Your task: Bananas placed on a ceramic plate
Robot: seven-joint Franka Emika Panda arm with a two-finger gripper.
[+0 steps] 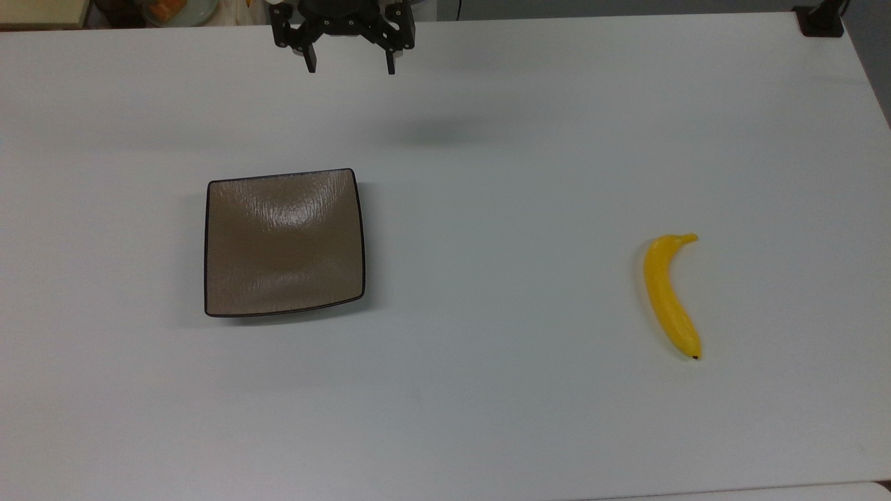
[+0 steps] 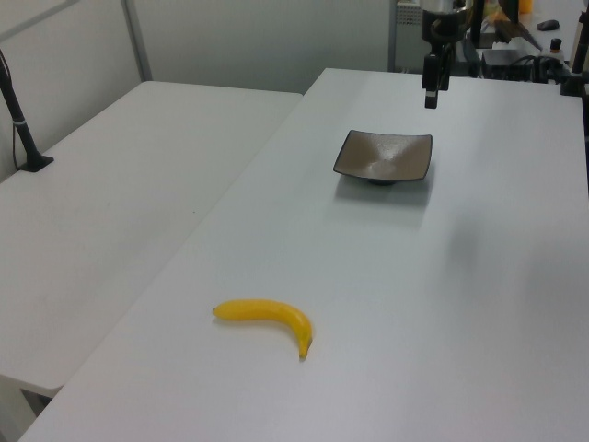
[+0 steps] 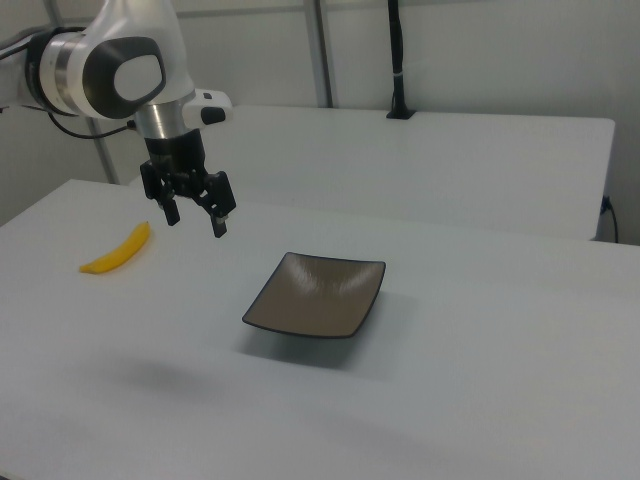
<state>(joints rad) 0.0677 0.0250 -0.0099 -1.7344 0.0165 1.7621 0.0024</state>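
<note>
Yellow banana [image 1: 669,294] lies on the bench [image 1: 501,174], well apart from the plate [image 1: 284,243]; claw [image 1: 350,67] hangs wide open, seemingly empty.

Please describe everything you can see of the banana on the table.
The banana is smooth, bright yellow and gently curved, with a short stem at one end and a tiny black tip at the other. It lies flat on the white table, touching nothing else, far from the ceramic plate at the top view's left. The gripper is not near it.
</note>
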